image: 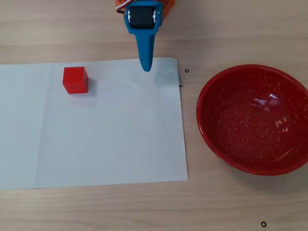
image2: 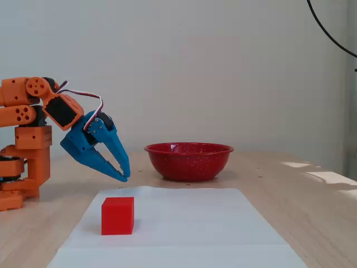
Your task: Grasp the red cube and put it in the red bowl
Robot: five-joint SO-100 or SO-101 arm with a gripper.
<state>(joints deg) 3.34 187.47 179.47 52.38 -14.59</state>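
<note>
The red cube (image: 75, 80) sits on the white paper (image: 110, 139), left in the overhead view; the red bowl (image: 253, 119) stands well right, off the sheet. My gripper (image2: 124, 176) hangs above the paper's far edge, jaws nearly closed, holding nothing.

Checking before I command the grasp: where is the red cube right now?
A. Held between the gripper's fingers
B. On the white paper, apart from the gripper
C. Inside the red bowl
B: the red cube sits on the white paper, clear of the gripper.

Glossy speckled bowl (image: 250, 120), matte cube (image: 75, 80)
</note>
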